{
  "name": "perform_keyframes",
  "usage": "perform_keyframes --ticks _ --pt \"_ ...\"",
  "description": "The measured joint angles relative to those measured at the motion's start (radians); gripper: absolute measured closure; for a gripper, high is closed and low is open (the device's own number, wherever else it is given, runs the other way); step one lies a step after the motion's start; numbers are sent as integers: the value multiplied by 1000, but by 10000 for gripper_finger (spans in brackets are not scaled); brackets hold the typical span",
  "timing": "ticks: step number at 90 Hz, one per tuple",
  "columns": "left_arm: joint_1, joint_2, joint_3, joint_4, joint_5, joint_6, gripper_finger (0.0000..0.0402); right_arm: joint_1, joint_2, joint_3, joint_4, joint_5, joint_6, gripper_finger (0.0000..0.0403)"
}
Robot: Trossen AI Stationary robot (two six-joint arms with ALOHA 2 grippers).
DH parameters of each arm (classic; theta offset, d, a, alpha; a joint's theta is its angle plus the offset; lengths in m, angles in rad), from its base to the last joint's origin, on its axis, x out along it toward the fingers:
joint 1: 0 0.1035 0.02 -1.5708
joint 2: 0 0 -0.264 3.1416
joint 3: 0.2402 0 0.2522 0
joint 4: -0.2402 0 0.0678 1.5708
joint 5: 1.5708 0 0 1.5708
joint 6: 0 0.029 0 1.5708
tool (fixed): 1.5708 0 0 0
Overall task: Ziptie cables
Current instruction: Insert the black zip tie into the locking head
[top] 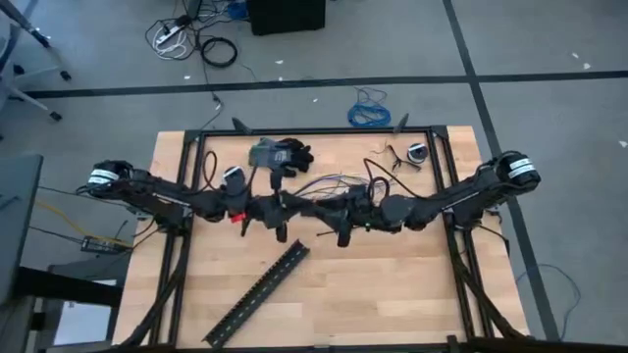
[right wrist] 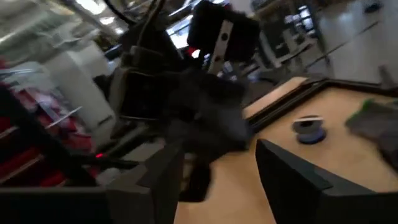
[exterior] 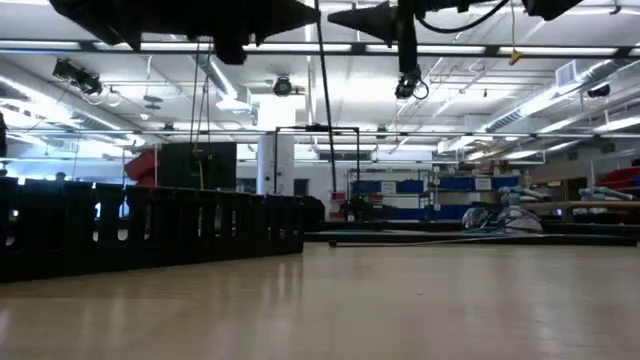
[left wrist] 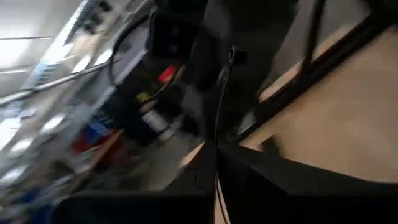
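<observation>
Thin purple, grey and dark cables strung across mid-table, long axis running left to right between left gripper and right gripper. Both about equally near; neither seems clamped on the bundle, though cannot tell for certain.

two dark arms reach over one wooden counter, one from each side. one long black strip lies on it, one black glove near the far edge, and one small round reel. one bundle of thin cables sits mid-counter; its wires are too fine to count.
</observation>
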Motion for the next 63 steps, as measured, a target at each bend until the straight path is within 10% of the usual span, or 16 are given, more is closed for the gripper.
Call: perform_keyframes --ticks 63 --pt "-207 1 -1 -1 -463 607 401 22 0 0 -16 -42 178 218"
